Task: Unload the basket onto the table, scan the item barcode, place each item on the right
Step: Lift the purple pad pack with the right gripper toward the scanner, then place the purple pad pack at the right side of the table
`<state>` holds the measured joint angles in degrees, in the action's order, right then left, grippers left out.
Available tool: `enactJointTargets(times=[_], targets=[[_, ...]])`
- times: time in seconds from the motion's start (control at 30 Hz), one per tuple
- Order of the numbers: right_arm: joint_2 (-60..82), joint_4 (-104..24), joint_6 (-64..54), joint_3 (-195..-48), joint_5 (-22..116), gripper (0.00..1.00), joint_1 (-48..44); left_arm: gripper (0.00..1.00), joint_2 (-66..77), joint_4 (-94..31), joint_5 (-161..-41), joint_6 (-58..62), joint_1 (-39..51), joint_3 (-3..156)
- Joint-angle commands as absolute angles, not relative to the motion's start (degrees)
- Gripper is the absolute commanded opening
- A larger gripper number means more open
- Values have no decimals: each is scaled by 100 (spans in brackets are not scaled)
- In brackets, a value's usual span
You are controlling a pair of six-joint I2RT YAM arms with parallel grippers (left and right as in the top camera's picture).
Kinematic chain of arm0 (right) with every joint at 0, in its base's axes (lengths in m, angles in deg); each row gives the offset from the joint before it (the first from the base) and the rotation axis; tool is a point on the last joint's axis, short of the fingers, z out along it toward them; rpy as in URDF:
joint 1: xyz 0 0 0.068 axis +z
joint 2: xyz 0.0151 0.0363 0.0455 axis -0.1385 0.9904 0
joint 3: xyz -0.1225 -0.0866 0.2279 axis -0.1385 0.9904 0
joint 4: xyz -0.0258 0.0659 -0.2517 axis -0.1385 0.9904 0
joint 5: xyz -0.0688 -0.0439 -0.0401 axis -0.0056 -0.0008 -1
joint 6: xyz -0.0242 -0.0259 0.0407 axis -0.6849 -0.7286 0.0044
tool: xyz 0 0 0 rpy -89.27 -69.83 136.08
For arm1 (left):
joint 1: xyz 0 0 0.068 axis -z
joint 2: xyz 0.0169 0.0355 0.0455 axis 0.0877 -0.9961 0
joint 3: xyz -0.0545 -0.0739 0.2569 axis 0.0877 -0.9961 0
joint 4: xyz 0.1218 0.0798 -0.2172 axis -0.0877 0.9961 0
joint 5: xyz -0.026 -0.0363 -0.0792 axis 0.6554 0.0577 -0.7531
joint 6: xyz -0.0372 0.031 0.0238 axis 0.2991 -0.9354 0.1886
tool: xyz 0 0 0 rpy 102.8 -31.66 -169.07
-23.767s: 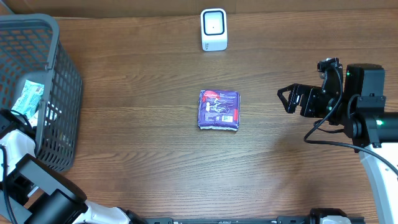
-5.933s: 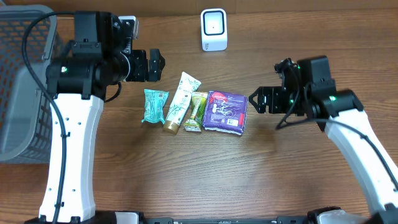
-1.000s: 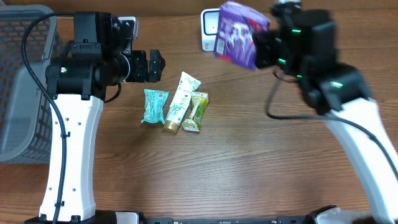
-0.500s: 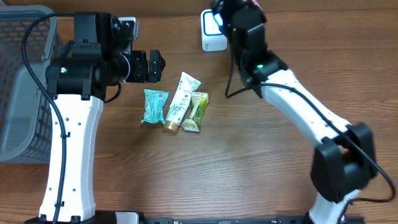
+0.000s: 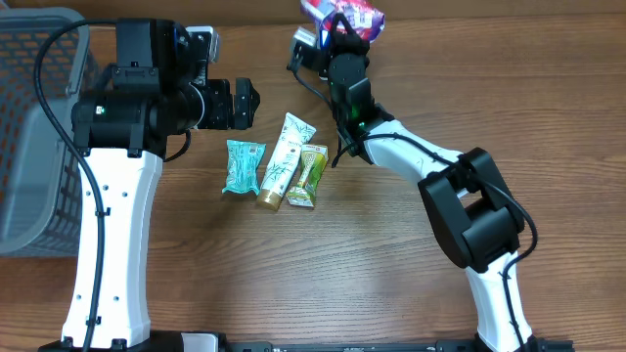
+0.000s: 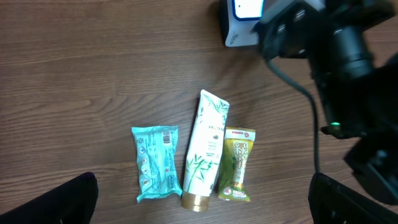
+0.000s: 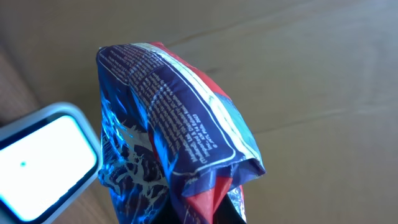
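Grey basket (image 5: 39, 117) sits far left, not involved; right gripper (image 5: 339, 41) is clamped on the purple packet (image 7: 180, 143), held up at the far side just beside the white scanner (image 7: 43, 155); left gripper (image 5: 245, 103) hangs spread wide, empty, over the tube (image 6: 206, 149), teal pack (image 6: 157, 163) and green sachet (image 6: 237, 163). Best turn the barcode face squarely to the scanner window, hold steady. Only the right wrist view shows packet against scanner; overhead the right arm (image 5: 440, 166) mostly hides it
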<state>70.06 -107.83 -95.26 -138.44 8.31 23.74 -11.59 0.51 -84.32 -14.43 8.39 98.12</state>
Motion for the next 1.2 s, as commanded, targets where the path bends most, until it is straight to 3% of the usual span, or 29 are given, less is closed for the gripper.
enactJointTargets(times=[0.0, 0.37, 0.83, 1.0, 1.03, 1.17], targets=[[7157, -11023, -9865, -13983, 796, 4, 2383, 100, -1181, 40, -8496, -1347, 843, 9877], [7216, -11113, -10335, -13983, 1191, 4, 2385, 100, -1181, 42, -8493, -1347, 843, 9877], [6765, -11137, -9812, -13983, 586, 4, 2556, 100, -1181, 42, -8496, -1347, 843, 9875], [5303, -9119, -8164, -13983, -253, 4, 2577, 100, -1181, 42, -8493, -1347, 843, 9877], [4617, -7644, -6702, -13983, -120, 4, 2577, 100, -1181, 42, -8496, -1347, 843, 9875], [3279, -4507, -2350, -13983, 1482, 4, 2147, 100, -1181, 42, -8493, -1347, 843, 9877]])
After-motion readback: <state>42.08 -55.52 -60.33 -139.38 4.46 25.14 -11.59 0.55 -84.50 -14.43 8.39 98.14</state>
